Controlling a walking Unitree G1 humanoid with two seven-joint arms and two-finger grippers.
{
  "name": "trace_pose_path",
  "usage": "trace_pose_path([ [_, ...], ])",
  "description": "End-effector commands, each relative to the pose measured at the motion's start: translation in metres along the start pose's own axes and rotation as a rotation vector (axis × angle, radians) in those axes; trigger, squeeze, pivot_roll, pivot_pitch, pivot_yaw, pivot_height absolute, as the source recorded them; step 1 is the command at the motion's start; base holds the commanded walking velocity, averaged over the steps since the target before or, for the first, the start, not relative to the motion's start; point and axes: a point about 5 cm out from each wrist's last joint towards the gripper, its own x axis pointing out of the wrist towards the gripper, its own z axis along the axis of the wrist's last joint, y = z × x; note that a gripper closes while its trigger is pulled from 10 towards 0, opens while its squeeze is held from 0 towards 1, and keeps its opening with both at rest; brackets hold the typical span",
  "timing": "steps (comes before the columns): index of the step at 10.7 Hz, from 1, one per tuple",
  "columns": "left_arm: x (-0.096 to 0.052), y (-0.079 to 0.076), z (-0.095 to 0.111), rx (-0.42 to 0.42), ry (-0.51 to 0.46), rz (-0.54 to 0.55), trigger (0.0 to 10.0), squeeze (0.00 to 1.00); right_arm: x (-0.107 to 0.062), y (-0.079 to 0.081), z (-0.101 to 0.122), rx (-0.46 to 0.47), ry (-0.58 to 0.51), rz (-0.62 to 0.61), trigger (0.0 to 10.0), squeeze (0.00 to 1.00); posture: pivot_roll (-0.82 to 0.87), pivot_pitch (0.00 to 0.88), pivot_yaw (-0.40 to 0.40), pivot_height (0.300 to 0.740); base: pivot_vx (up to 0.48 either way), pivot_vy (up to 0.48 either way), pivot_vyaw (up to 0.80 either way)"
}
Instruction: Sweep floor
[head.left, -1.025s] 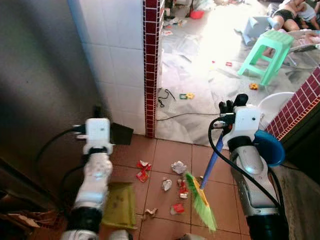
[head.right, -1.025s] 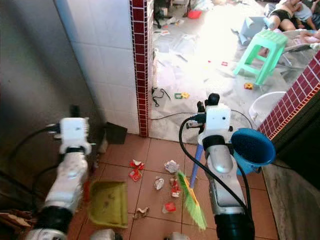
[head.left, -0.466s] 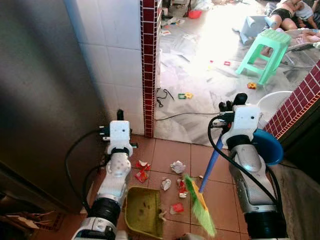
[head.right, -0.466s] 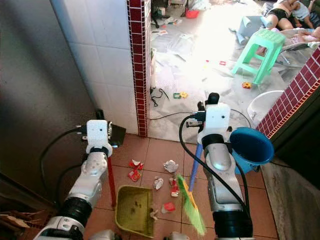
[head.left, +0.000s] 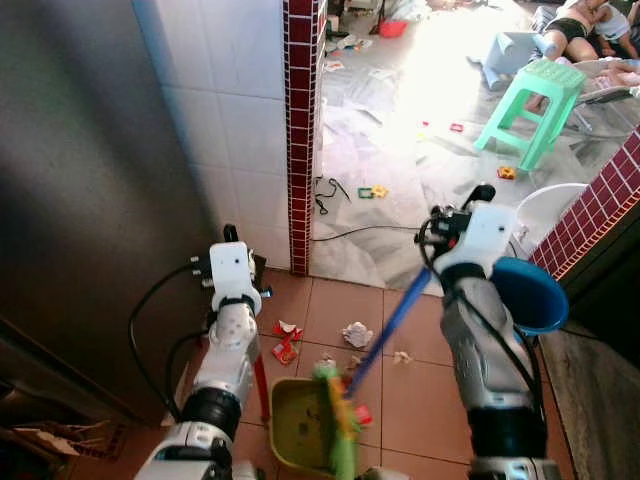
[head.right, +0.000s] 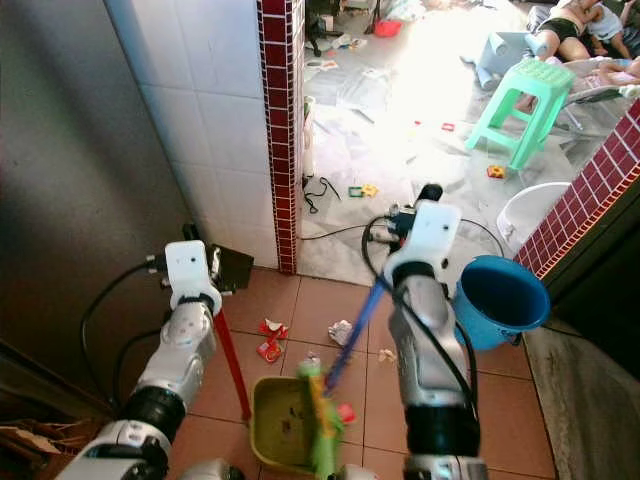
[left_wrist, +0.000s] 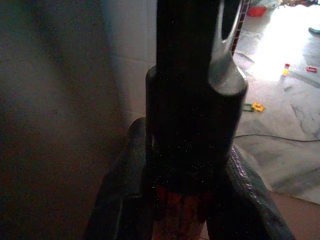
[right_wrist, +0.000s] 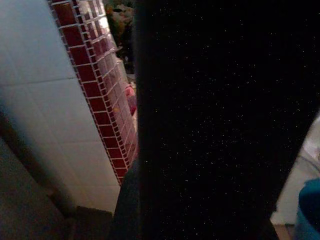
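I am holding the blue-handled broom with green bristles (head.left: 385, 325) in my right gripper (head.left: 452, 222), fingers closed on its handle, which is slanting down-left into the yellow-green plastic dustpan (head.left: 295, 430); my left gripper (head.left: 228, 262) is gripping the dustpan's red handle (head.right: 232, 365). Paper scraps (head.left: 357, 334) are lying beyond the pan's far edge.

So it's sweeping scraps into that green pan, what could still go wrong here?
A few things, probably. The broom head sits right at the dustpan mouth, so a hard push might shove the pan back or flick paper over it. Scraps nearer the wall lie outside the pan and could get missed. The blue bucket is close beside the right arm, which might knock it on a wide swing.
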Motion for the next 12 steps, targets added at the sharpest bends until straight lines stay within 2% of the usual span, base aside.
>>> trace_pose_path([
  [1,0.003,-0.004,0.005,-0.009,-0.017,-0.015,10.0,0.00,0.004,0.003,0.012,0.077,-0.023,0.008,10.0,0.00,-0.10,0.000,-0.009,0.740,0.000,0.000,0.00],
  [2,0.003,-0.004,0.005,-0.011,-0.018,-0.016,10.0,0.00,0.005,0.006,0.015,0.101,-0.017,0.034,10.0,0.00,-0.10,0.000,-0.009,0.740,0.000,0.000,0.00],
  [4,0.004,-0.005,0.004,-0.024,-0.012,-0.016,10.0,0.00,0.008,0.019,0.039,0.056,-0.116,0.176,10.0,0.00,-0.10,0.000,-0.007,0.740,0.000,0.000,0.00],
  [5,0.004,-0.004,0.009,-0.041,-0.047,-0.014,10.0,0.00,0.011,0.022,0.053,0.010,-0.180,0.213,10.0,0.00,-0.10,0.000,-0.004,0.740,0.000,0.000,0.00],
  [6,0.004,-0.002,0.019,-0.029,-0.112,-0.012,10.0,0.00,0.010,0.021,0.064,-0.115,-0.266,0.232,10.0,0.00,-0.10,0.000,-0.002,0.740,0.000,0.000,0.00],
  [7,0.004,0.002,0.031,0.015,-0.183,-0.012,10.0,0.00,0.009,0.018,0.071,-0.171,-0.313,0.228,10.0,0.00,-0.11,0.000,0.000,0.740,0.000,0.000,0.00],
  [9,-0.002,0.008,0.030,0.001,-0.170,0.004,10.0,0.00,0.010,0.000,0.067,-0.229,-0.306,0.160,10.0,0.00,-0.09,0.000,-0.002,0.740,0.000,0.000,0.00],
  [12,-0.009,0.018,0.028,0.108,-0.129,0.030,10.0,0.00,0.006,-0.008,0.047,-0.306,-0.249,0.141,10.0,0.00,-0.09,0.000,-0.002,0.740,0.000,0.000,0.00],
])
